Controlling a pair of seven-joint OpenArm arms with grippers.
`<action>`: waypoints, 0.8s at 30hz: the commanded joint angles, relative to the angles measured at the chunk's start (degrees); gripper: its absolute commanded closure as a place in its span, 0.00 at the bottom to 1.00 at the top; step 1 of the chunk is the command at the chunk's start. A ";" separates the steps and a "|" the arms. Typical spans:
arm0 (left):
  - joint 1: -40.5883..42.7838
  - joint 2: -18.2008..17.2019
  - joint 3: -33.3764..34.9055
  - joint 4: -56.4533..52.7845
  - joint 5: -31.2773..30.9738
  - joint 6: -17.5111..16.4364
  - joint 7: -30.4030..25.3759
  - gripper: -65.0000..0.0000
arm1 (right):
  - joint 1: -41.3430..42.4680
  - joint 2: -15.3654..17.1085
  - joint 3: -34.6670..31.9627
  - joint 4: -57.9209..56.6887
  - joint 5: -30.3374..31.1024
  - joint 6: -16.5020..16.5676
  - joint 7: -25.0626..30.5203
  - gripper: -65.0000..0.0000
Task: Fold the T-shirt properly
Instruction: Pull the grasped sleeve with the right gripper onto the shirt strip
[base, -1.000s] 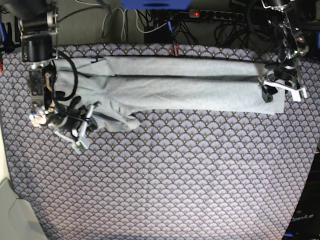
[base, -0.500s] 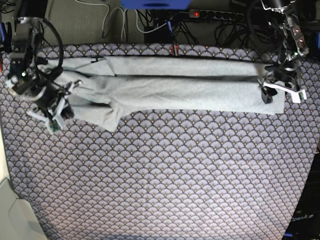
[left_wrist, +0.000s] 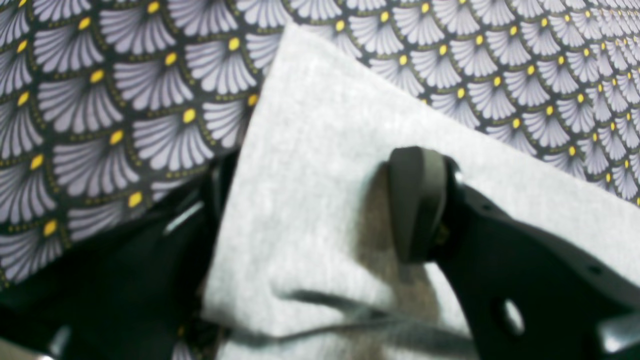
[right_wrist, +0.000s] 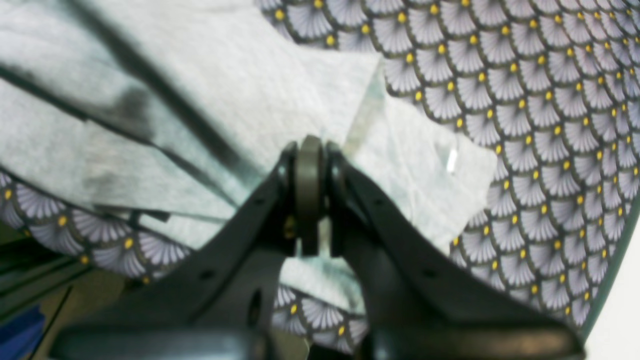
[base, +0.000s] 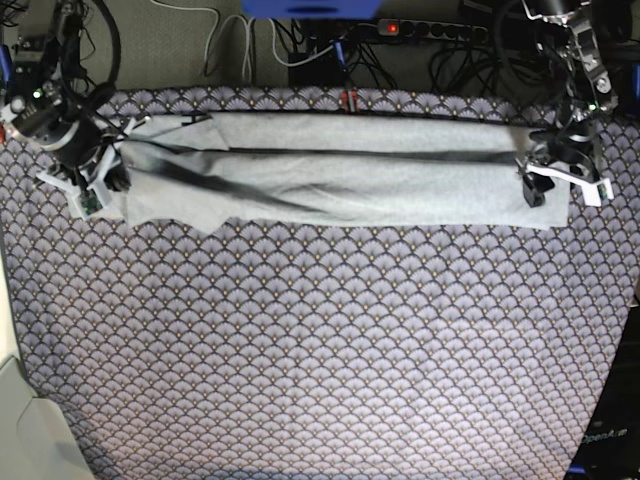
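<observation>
Both grippers sit at opposite ends of the pale grey cotton T-shirt, which lies as a long, narrow folded band across the far part of the purple-grey fan-patterned tablecloth. In the base view the right gripper is at the band's left end; its wrist view shows the two dark fingers pressed together on a thin fold of the grey fabric, near the cloth's corner. The left gripper is at the band's right end, and its wrist view shows one padded finger lying on top of the shirt while the other is under the fabric edge, with the jaws still part open around the cloth. The shirt's near edge runs nearly straight, with a small sag toward the left end. Its far edge lies close to the tablecloth's far border, beside cables and a black power strip. Wide patterned cloth stretches in front of the shirt.
</observation>
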 joint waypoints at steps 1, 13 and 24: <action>1.73 0.61 0.79 -1.71 1.21 0.90 8.87 0.37 | -0.91 0.63 0.31 1.02 0.62 0.00 0.76 1.00; 2.52 0.43 0.79 -1.71 1.38 0.90 8.87 0.37 | -3.99 -2.54 0.31 2.25 0.44 0.00 0.85 1.00; 2.52 0.43 0.79 -1.71 1.47 0.90 8.87 0.37 | -3.99 -2.89 0.22 1.72 0.27 0.00 0.85 1.00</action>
